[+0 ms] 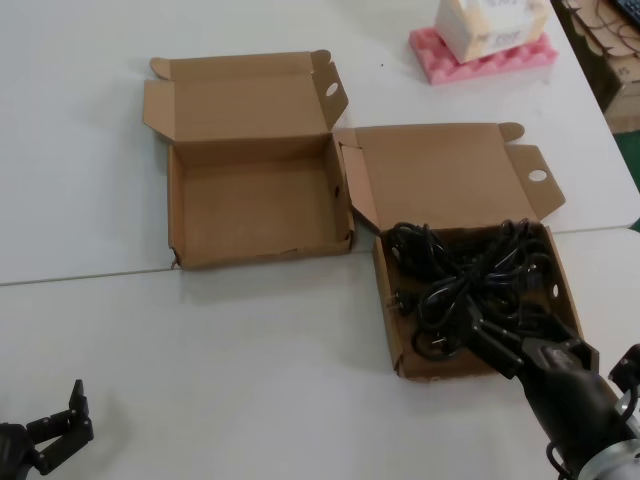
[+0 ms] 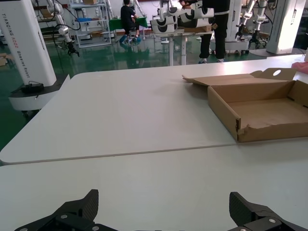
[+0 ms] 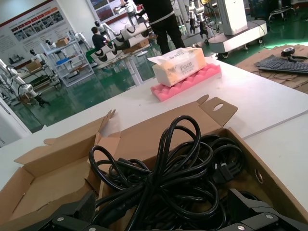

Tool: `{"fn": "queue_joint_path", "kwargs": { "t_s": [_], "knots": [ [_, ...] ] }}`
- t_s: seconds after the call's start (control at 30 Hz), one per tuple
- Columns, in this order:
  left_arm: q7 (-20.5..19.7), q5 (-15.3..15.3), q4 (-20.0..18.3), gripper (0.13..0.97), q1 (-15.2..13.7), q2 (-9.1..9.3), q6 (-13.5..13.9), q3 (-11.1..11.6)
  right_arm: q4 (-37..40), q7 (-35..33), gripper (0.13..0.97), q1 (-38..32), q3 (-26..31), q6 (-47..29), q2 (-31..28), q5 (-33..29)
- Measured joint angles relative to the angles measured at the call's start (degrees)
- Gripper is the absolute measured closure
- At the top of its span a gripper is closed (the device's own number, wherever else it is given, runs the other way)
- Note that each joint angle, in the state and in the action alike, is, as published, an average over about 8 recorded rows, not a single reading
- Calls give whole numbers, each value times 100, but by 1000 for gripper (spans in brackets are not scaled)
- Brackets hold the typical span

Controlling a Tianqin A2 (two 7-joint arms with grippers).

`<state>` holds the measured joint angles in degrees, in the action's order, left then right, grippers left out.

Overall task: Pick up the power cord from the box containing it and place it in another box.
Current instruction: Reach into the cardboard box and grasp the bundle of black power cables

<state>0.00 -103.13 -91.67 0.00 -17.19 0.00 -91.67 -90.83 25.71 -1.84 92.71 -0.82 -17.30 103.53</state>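
Surroundings: pink foam pad (image 1: 485, 55) carrying a white carton (image 1: 490, 22), far behind.
Cords: glossy black tangled power cords (image 1: 465, 280) filling square brown cardboard box (image 1: 388, 300).
Neighbour: empty brown cardboard box (image 1: 255, 205).
Right gripper (image 1: 495, 335): fingers apart, over cords.
Left gripper (image 1: 60, 425): fingers apart, parked.

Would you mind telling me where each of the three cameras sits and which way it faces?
Head view: on the robot's head, looking forward and down at the table, the empty box and the box of cords; left gripper and right gripper show.
Left wrist view: low over the table, facing the empty box and the hall; open fingers show.
Right wrist view: just above the cords, facing the pink foam; open fingers show.
Shared: head and left wrist views both show the empty box.
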Motion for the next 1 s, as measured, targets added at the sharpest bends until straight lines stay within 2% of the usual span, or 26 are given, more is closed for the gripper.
{"fn": "queue_joint_path", "kwargs": {
  "t_s": [0.33,0.5,0.63,0.77,0.87,1.0],
  "knots": [
    [0,0,0,132,0,0,0,0,0,0,129,0,0,0,0,0],
    [0,0,0,132,0,0,0,0,-160,0,129,-17,322,337,-326,188],
    [0,0,0,141,0,0,0,0,-413,0,129,-153,1058,1026,-977,591],
    [0,0,0,160,0,0,0,0,-579,0,129,-490,2082,1782,-1707,806],
    [0,0,0,169,0,0,0,0,-572,0,129,-857,2931,2218,-2164,666],
    [0,0,0,221,0,0,0,0,-408,0,129,-1409,3956,2579,-2554,243]
  ]
}}
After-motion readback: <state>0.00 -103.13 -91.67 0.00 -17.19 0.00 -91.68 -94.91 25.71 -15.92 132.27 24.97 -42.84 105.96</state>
